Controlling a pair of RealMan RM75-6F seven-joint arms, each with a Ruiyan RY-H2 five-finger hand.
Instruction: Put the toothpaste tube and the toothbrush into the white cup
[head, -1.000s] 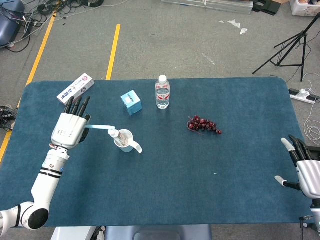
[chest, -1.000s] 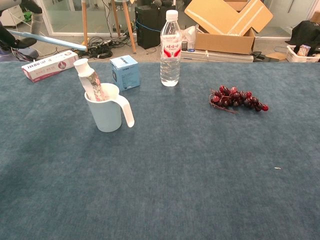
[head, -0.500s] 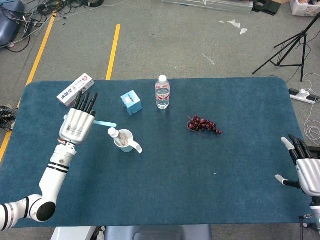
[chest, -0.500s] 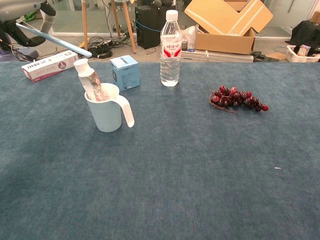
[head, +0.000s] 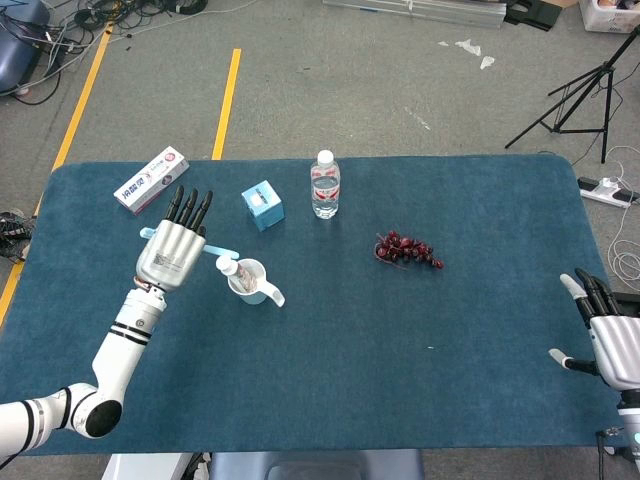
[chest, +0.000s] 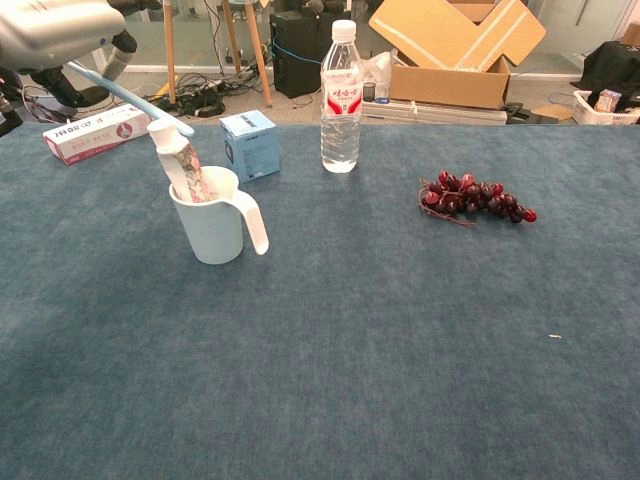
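Head view: the left hand (head: 172, 255) is gripping the toothbrush (chest: 135, 99) above and left of the white cup (chest: 209, 221), which is holding the toothpaste tube (chest: 180, 163). The right hand (head: 612, 338) is resting with fingers apart, holding nothing.

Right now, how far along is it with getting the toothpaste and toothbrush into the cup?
Done: the toothpaste tube stands in the white cup. In hand: the left hand holds the toothbrush above and beside the cup, its tip near the tube's cap. Left: lowering the toothbrush into the cup. The right hand is idle.
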